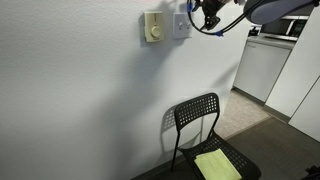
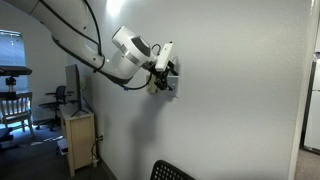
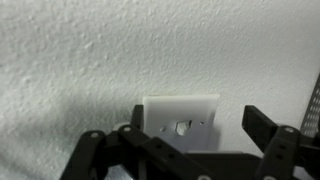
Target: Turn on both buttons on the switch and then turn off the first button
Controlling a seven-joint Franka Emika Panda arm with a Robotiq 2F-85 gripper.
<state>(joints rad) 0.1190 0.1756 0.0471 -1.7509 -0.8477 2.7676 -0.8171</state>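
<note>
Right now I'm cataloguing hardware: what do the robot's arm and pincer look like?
The arm is white with rounded segments and a black cable along it. The pincer is black, with angular linked fingers and a black cable beside it.

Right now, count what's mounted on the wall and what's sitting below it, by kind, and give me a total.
White switch: 1
Cream dial box: 1
Black chair: 1
Yellow-green cloth on the chair seat: 1
Total: 4
</note>
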